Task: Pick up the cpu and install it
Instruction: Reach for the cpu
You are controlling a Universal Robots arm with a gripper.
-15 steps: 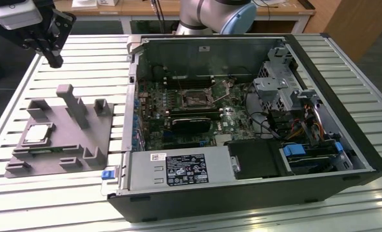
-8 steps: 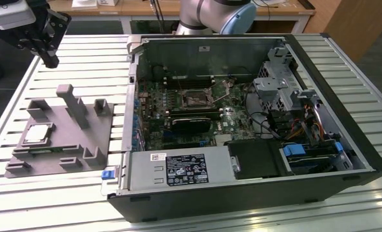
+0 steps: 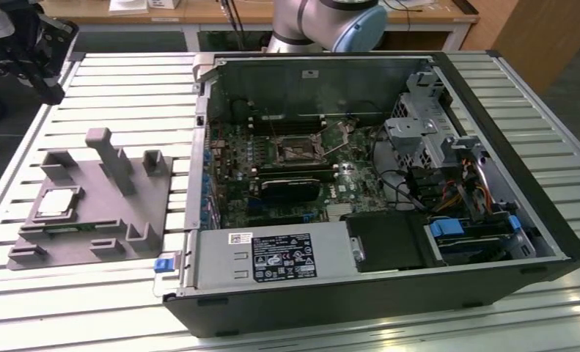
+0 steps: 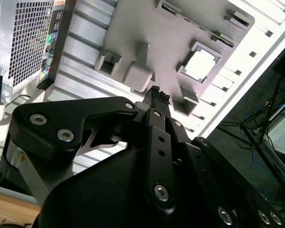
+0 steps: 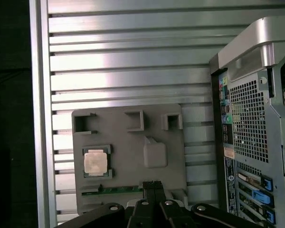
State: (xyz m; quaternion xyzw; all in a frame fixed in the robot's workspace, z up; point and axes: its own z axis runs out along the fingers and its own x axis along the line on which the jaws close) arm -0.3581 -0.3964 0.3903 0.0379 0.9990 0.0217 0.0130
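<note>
The cpu (image 3: 58,202), a small silver-grey square chip, lies flat in a recess of the grey studded tray (image 3: 123,220) at the exterior view's left. Both wrist views look down on it from well above: cpu (image 5: 95,161) on the tray (image 5: 128,147), and cpu (image 4: 199,65) on the tray (image 4: 171,33). My gripper (image 5: 152,185) hangs high over the tray's edge with its black fingertips pressed together, shut on nothing; the gripper (image 4: 156,93) looks the same in the second wrist view. The motherboard's metal-framed socket (image 3: 297,152) sits inside the open computer case (image 3: 485,242).
The tray carries several upright blocks (image 3: 114,158) and a green memory strip (image 5: 118,189) along one edge. The case's rear panel (image 5: 247,123) rises beside the tray. Everything rests on a slatted aluminium table (image 3: 123,95). The arm's base (image 3: 324,26) stands behind the case.
</note>
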